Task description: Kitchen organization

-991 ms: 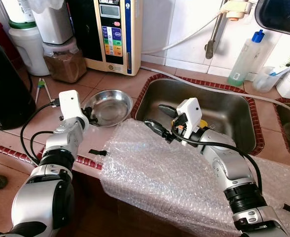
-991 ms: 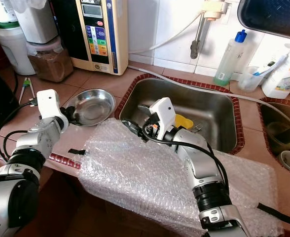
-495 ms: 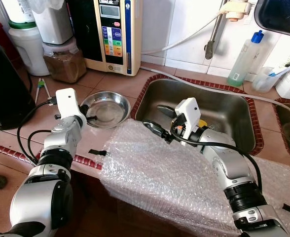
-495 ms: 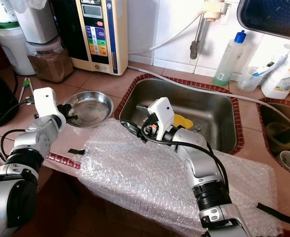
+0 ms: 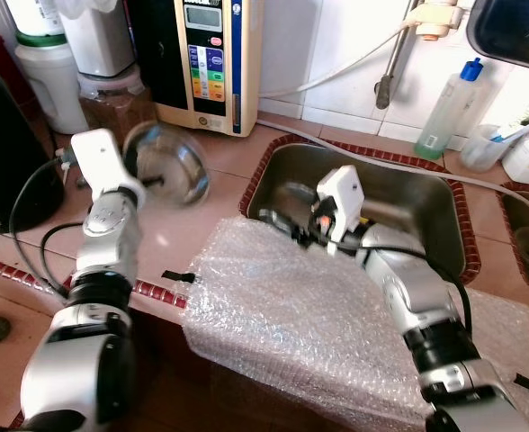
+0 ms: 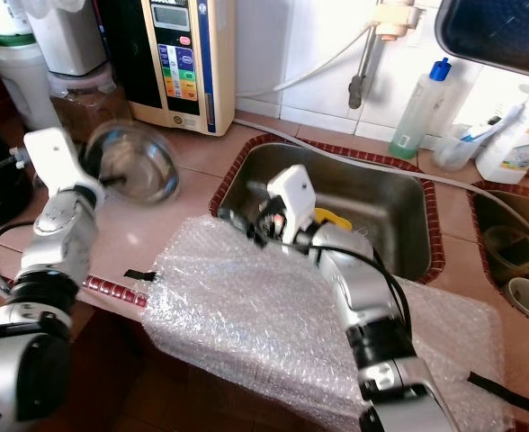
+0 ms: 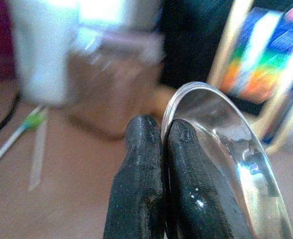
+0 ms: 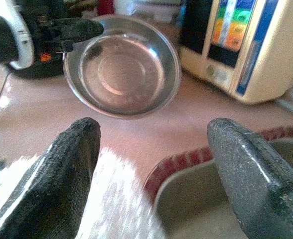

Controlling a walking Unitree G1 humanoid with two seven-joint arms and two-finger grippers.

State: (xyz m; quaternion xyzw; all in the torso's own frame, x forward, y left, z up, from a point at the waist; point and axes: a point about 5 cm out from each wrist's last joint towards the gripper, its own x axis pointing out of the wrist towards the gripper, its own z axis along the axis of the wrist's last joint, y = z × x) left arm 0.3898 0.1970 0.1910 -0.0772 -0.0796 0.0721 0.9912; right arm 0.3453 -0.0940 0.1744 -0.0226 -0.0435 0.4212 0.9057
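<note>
The shallow round steel dish [image 5: 165, 162] has risen off the tiled table [image 5: 188, 238], its rim pinched by the left gripper [image 5: 153, 182], while the right gripper [image 5: 281, 219] hovers spread by the sink.

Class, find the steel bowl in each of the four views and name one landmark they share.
Left eye view: steel bowl upper left, lifted and tilted.
Right eye view: upper left.
Left wrist view: its rim pinched in the left gripper.
Right wrist view: top centre.
Shared landmark: the cream appliance.
</note>
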